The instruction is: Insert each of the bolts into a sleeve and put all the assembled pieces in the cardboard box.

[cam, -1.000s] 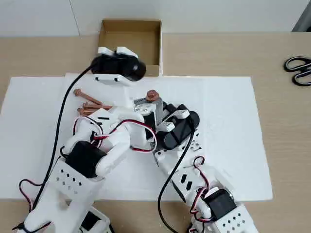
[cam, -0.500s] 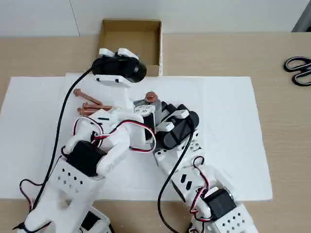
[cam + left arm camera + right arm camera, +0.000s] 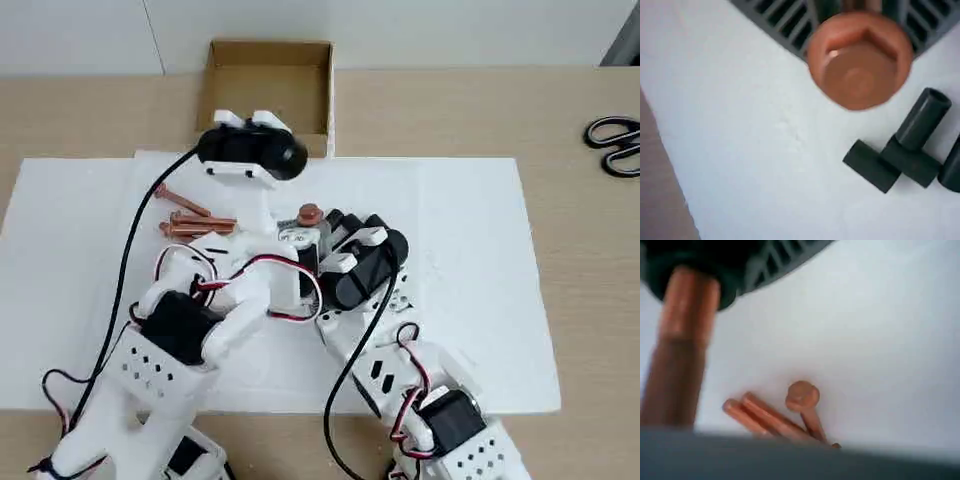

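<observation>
— Left hand (image 3: 298, 228) is closed on a bolt (image 3: 859, 62), held upright, head up, above the white sheet (image 3: 470, 220).
— It looks stiff, light and smooth; better to grip just under the head.

We see a light wooden table (image 3: 580, 230) running across the high view, and on it a wide white sheet (image 3: 470, 230) lies flat, covering most of the middle and reaching close to the near edge. A pair of scissors (image 3: 615, 145) with black handles rests on the bare wood by the far right edge, well apart from the sheet. Behind the table stands a plain white wall (image 3: 420, 30).
</observation>
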